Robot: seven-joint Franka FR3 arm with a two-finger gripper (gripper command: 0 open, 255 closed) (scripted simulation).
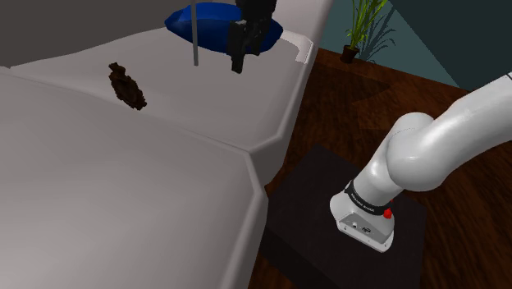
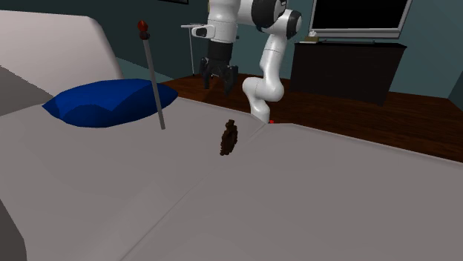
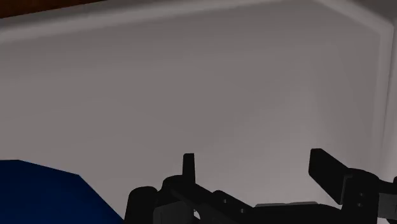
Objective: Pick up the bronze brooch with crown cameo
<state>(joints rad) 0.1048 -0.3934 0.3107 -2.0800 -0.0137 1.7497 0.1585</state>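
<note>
My gripper (image 1: pixel 246 57) hovers with fingers spread, clasping nothing. In the shoulder view the brown brooch (image 1: pixel 127 86) lies on the grey surface (image 1: pixel 98 189) at 9 o'clock, well apart, long axis 11-to-5.

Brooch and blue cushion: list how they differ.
Colour: the brooch is dark brown, the cushion deep blue. Size: the brooch is tiny, the cushion far larger. Shape: the brooch is narrow and knobbly, the cushion broad and smooth. Both lie on the grey surface.
</note>
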